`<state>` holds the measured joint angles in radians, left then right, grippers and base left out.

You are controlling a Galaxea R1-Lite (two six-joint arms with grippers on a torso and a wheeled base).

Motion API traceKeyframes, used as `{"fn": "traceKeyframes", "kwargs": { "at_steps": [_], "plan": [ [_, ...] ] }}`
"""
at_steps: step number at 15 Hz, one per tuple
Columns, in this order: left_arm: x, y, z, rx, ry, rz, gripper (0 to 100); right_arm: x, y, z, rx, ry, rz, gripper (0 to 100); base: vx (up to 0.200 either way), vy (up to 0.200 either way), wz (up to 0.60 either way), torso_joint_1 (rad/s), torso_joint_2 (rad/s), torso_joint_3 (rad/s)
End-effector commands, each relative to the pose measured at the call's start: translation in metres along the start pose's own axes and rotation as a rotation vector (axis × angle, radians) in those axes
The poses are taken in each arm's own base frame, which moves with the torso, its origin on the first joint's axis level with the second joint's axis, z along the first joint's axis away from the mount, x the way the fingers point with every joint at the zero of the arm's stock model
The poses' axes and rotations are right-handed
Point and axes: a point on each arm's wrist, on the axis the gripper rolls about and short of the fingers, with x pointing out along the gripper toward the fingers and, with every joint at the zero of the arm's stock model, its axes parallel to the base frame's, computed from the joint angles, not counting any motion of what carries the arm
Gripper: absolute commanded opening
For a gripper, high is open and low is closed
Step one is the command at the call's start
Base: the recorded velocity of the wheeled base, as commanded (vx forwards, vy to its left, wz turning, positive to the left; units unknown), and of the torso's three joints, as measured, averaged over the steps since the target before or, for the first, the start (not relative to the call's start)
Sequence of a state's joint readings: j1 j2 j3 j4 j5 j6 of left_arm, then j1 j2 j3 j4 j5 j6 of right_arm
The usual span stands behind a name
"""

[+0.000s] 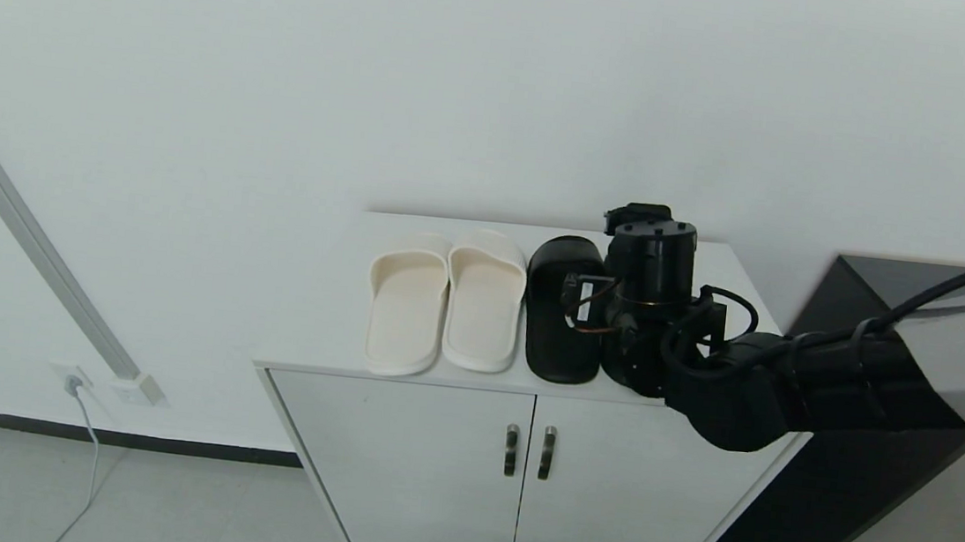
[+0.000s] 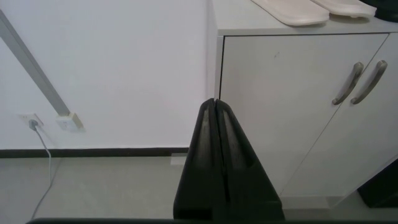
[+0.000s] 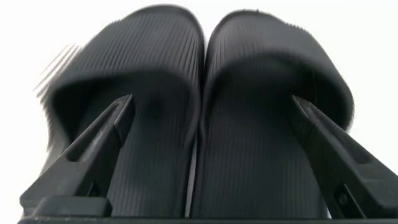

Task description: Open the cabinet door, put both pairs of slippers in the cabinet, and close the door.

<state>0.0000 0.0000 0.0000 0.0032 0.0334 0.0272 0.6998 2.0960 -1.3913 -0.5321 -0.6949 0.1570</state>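
Standing here, I would say the job has hardly begun. The cabinet point(image 1: 409, 485) has both doors point(image 1: 628, 506) flush and closed, and the two handles point(image 1: 510, 449) at the middle seam hang side by side with nothing on them. So the first step, opening up, is not yet done.

Both pairs of slippers sit on the cabinet top, toes toward the wall. The white pair point(image 1: 484, 302) lies on the left, its two slippers touching. The black pair point(image 1: 562, 314) lies just beside it on the right, half hidden under the right arm.

The right claw point(image 3: 211, 99) hovers over that black pair, spread wide. One of its fingers point(image 3: 99, 143) stands toward each outer side, and only the inner halves of both slippers sit pressed together between them. It is released, not gripping, and whether the fingers touch the rubber I cannot tell.

The left claw point(image 2: 215, 102) is clenched on nothing. It is held low, off to the cabinet's left and apart from it, facing the front corner.

By my reckoning everything remains: a door has to swing open, the black pair and then the white pair have to go inside, and the door has to shut. The right arm looks set to lift the black pair, yet with the doors closed there is nowhere to put it.
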Motion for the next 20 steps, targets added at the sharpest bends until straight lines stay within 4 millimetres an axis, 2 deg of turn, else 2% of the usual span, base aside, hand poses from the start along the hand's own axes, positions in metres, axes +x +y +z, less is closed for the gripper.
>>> {"fn": "traceKeyframes", "kwargs": {
  "at_steps": [1,3,7,11,12,16,19,20],
  "plan": [
    [0.000,0.000,0.000,0.000,0.000,0.000,0,0.020,0.002,-0.008,0.000,-0.001,-0.018,100,0.000,0.000,0.00,0.000,0.00,0.000],
    [0.000,0.000,0.000,0.000,0.000,0.000,0,0.025,0.005,-0.002,0.015,-0.021,-0.017,100,0.000,0.000,0.00,0.000,0.00,0.000],
    [0.000,0.000,0.000,0.000,0.001,-0.001,0,0.042,0.008,-0.007,0.006,-0.022,-0.034,100,0.000,0.000,0.00,0.000,0.00,0.000],
    [0.000,0.000,0.000,0.000,0.000,-0.003,0,0.044,0.007,-0.008,0.006,-0.023,-0.037,100,0.000,0.000,0.00,0.000,0.00,0.000],
    [0.000,0.000,0.000,0.000,0.001,-0.003,0,0.044,0.008,-0.008,0.006,-0.024,-0.036,0,0.000,0.000,0.00,0.000,0.00,0.000],
    [0.000,0.000,0.000,0.000,0.001,-0.003,0,0.043,0.007,-0.005,0.011,-0.032,-0.038,0,0.000,0.000,0.00,0.000,0.00,0.000],
    [0.000,0.000,0.000,0.000,0.000,-0.003,0,0.038,0.005,0.004,0.020,-0.045,-0.038,0,0.000,0.000,0.00,0.000,0.00,0.000],
    [0.000,0.000,0.000,-0.003,-0.002,-0.003,0,0.029,-0.001,0.015,0.014,-0.058,-0.038,0,0.000,0.000,0.00,0.000,0.00,0.000]
  ]
}}
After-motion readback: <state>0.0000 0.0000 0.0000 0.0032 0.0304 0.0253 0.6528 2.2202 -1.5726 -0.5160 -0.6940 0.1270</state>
